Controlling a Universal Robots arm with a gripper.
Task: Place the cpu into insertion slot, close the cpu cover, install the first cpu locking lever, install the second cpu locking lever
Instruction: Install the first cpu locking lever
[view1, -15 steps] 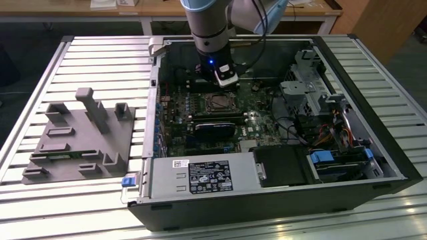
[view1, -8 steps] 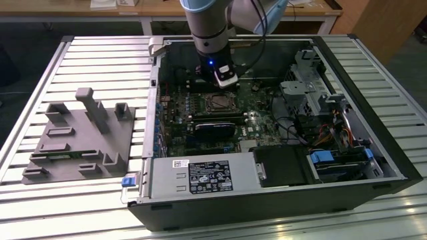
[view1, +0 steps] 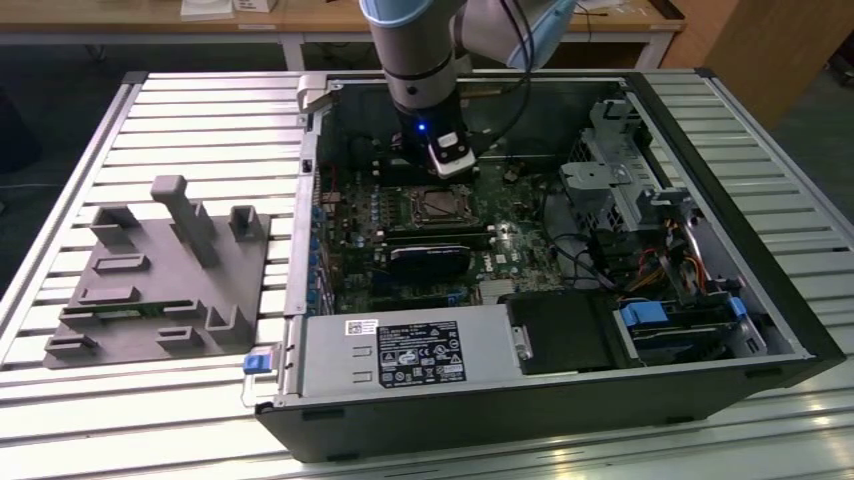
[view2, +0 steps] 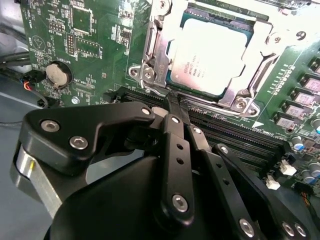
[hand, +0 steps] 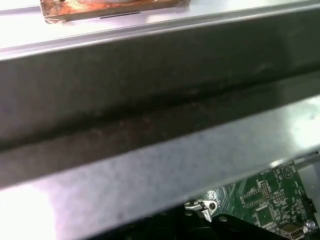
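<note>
The silver-grey cylindrical arm (view1: 416, 60) carries pale blue joint caps and a small blue light near its wrist; dark cables trail beside it; the matte black gripper (view2: 172, 102) has jointed link bars studded with round silver screws.

above cpu cover (view2: 210, 47): open | beside: memory slots (view2: 235, 135) | behind: case wall (hand: 150, 100)
</note>
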